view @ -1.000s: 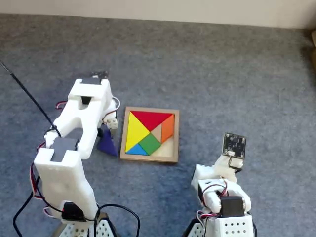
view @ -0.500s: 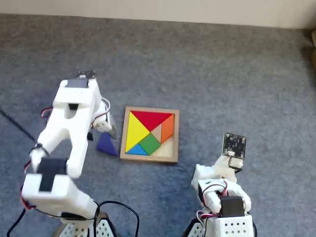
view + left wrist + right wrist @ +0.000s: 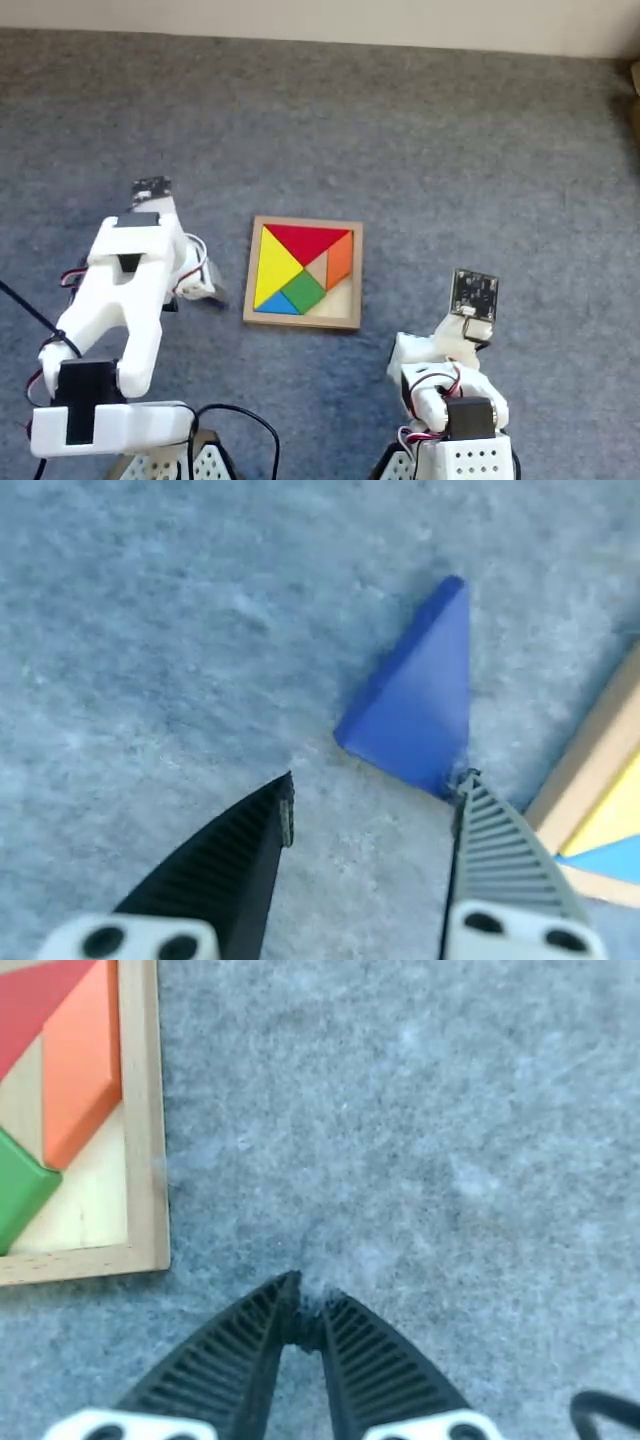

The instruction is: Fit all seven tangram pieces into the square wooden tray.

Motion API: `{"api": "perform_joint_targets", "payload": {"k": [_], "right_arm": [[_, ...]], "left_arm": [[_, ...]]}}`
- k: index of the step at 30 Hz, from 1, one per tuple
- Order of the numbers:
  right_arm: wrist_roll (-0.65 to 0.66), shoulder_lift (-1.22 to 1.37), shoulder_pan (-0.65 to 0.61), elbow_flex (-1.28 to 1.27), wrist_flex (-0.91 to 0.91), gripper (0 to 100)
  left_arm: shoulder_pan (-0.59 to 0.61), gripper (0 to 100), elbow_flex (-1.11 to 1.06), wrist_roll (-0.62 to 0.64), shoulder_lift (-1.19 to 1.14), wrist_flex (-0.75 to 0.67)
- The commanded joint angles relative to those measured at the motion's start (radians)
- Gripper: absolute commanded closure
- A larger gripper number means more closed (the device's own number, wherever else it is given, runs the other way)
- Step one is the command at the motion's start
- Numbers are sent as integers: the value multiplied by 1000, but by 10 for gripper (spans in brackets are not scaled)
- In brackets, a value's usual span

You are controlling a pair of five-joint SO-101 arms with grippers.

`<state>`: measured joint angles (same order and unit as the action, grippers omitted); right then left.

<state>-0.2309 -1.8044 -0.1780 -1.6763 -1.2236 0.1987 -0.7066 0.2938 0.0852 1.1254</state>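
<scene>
Blue triangular tangram piece (image 3: 415,715) loose on grey carpeted desk (image 3: 450,130), just off square wooden tray (image 3: 590,750), desk-left side.
Wide-open left gripper (image 3: 376,780), one tip at pc's corner. Prob. light, stiff, slick: pinch across flat edges. Closed, empty: right gripper (image 3: 308,1300).

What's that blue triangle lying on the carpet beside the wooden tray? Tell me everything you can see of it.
The blue triangle is a flat, deep blue piece with smooth faces and crisp edges, possibly painted wood. It lies flat on the grey carpet, outside the wooden tray, whose rim runs close beside it. The left gripper is open just short of it. Its pale finger ends at one corner; I cannot tell whether it touches.
</scene>
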Motion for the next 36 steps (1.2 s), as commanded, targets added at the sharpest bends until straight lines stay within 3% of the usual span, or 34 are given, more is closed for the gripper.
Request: {"api": "perform_joint_targets", "payload": {"k": [1,14,18,28,32,36], "right_arm": [[12,10,12,-137,-5,993],[12,10,12,-137,-5,993],[12,10,12,-137,-5,993],[12,10,12,-137,-5,993],[12,10,12,-137,-5,993],[12,10,12,-137,-5,993]], "left_arm": [[28,744,1,3,41,-14],[31,744,74,5,139,23],[31,744,70,5,122,-21],[108,748,280,-34,-249,-21],[90,754,400,-32,-355,77],[51,825,441,-40,-395,84]]}}
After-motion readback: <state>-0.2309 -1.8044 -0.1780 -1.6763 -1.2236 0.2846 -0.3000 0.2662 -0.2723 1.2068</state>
